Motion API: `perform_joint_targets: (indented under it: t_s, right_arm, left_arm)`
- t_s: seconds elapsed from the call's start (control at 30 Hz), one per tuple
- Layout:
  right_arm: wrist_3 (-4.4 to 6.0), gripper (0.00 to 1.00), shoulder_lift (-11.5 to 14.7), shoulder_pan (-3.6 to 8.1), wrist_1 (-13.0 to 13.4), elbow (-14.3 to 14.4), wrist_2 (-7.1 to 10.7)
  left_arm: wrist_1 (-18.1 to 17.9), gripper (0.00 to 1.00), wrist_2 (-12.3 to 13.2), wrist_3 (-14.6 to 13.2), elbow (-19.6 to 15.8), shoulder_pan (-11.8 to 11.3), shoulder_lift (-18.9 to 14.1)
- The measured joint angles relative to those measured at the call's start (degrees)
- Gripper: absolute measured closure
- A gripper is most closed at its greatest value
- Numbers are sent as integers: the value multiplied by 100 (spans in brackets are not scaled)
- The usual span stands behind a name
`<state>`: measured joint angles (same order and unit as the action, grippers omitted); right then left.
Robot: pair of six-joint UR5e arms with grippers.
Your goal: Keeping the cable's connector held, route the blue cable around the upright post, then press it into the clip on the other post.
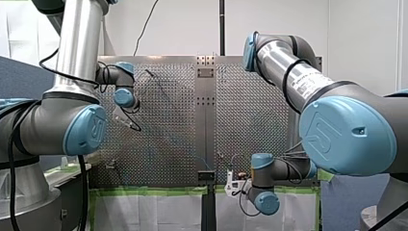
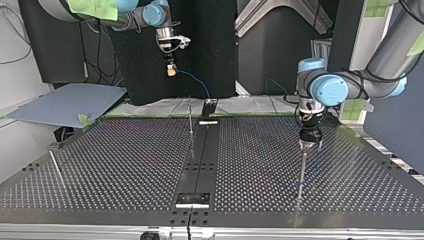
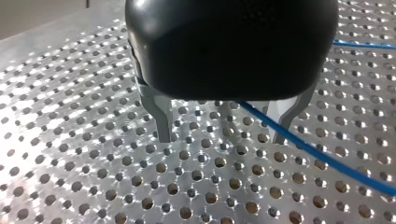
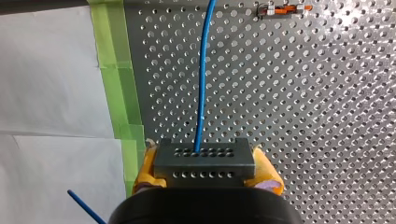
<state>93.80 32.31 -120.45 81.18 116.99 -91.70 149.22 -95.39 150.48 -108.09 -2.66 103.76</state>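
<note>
Pincer of my right arm (image 4: 206, 169) is clamped on the grey connector (image 4: 204, 153), yellow pads on either side, held above the counter's (image 2: 125, 165) edge on the arms' side, near that edge's middle. From it the blue cable (image 4: 201, 84) runs ahead and down across the holes. My left pincer (image 3: 223, 137) stands wide, its metal fingers close above the plate and gripping nothing. The cable passes loose between them, nearer one finger. In the top view this pincer sits right over a thin upright post (image 2: 302, 167), and a second post (image 2: 190, 117) stands by the middle of the edge on the arms' side. I cannot tell which one carries the clip.

Risks, as I judge them:
- With the fingers apart, the cable could slide out sideways or ride over the post's tip instead of wrapping it.
- A taut pull could drag the connector askew in the pads, or bend the slender post.
- A fingertip could catch in a hole.

The counter is bright perforated metal, edged with green tape (image 4: 114, 70) and white sheeting (image 4: 46, 93). Behind it hangs a dark backdrop (image 2: 205, 45), with a blue-grey board (image 2: 65, 102) off one corner.
</note>
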Motion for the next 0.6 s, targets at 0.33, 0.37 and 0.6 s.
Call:
perform_joint_targets:
  t_s: [0.33,0.37,0.6]
  right_arm:
    - [-2,100,0,0,-4,-3,-2]
    - [-2,100,0,0,-4,-3,-1]
    - [-8,100,0,0,-5,-4,-4]
  left_arm:
    - [-119,1,84,601,-302,-46,-228]
    - [-124,1,105,677,-351,-46,-279]
    - [-155,1,272,1130,-628,-40,-624]
